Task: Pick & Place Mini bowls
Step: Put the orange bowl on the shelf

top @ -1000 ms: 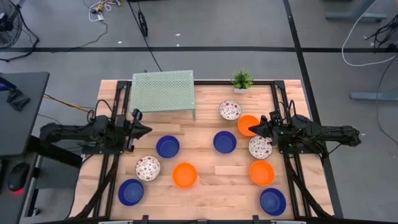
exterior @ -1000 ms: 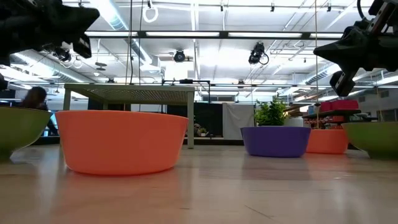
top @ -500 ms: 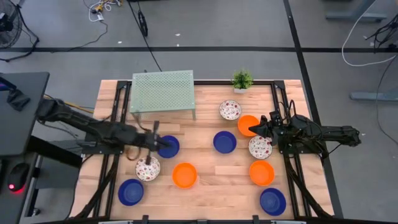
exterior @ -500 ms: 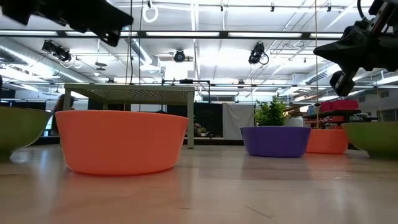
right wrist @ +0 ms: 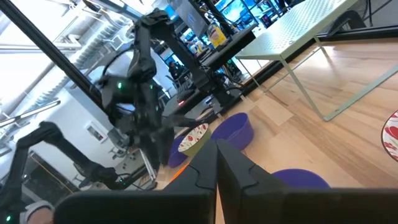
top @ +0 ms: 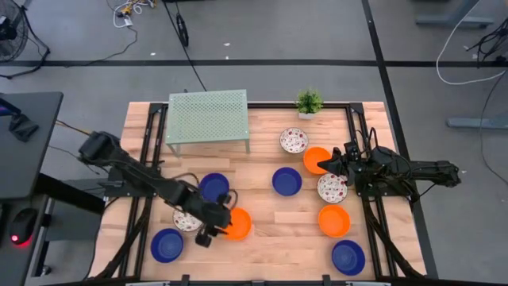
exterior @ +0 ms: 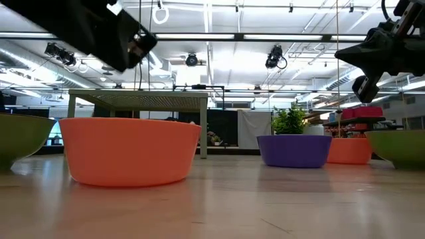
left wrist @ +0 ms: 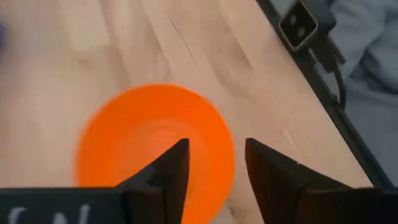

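Left gripper (top: 216,231) open, hovering over orange mini bowl (top: 236,223) at table's 6 o'clock. Right gripper (top: 324,165) closed, idle at 3 o'clock. Risk: fingers straddle only the rim's edge; an off-centre close could flip the bowl.

Partial white letters are showing on the dark body of the left gripper (left wrist: 214,174) in its wrist view, cut off by the frame edge and not readable. Nothing else is showing legible text, labels, brands or numbers.

Open jaws over orange bowl (left wrist: 149,143), wood table (left wrist: 205,56).
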Controlling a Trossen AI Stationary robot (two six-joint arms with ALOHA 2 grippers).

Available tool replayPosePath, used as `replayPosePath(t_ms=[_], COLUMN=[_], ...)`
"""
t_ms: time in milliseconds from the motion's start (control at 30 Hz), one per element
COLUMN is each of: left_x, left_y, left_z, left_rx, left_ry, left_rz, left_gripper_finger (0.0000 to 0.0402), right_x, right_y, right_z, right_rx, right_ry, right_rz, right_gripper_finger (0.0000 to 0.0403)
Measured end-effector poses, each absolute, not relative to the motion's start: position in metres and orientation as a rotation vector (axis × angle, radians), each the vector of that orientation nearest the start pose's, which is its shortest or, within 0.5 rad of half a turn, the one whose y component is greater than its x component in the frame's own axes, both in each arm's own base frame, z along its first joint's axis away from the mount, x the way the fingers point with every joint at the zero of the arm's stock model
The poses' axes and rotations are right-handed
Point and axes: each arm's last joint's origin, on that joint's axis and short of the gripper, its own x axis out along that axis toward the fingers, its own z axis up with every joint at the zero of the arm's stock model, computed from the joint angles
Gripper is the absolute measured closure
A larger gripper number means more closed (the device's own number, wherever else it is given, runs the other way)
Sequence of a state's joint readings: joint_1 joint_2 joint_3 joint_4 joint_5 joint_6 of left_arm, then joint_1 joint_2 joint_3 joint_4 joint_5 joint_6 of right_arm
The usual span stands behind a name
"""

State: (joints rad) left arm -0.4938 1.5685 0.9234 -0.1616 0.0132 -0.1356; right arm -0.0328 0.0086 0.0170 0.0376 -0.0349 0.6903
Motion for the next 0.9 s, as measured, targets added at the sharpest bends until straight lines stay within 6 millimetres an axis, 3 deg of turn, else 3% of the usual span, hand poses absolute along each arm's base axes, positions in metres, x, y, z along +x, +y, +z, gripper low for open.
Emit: replayPosePath(t_ms=[200,367,667,900], left_x=[0.293,0.302,0.31,0.311], left_y=[-0.178,-0.194,-0.2,-0.2], left_z=[0.177,0.169,0.156,0.15], left_rx=[0.114,0.13,0.044,-0.02], left_ry=[0.877,0.873,0.906,0.931], left_rz=[-0.424,-0.337,-0.221,-0.174], left_gripper_finger=[0.0222,0.0235,0.0273,0.028], right_x=[0.097,0.097,0.097,0.097], right_y=[-0.002,-0.002,-0.002,-0.002], right_z=[0.172,0.172,0.172,0.172], right_rx=[0.688,0.689,0.688,0.688], right_ry=[-0.043,-0.043,-0.043,-0.043], right_rz=[0.018,0.018,0.018,0.018], right_gripper_finger=[0.0396,0.0396,0.0396,0.0396])
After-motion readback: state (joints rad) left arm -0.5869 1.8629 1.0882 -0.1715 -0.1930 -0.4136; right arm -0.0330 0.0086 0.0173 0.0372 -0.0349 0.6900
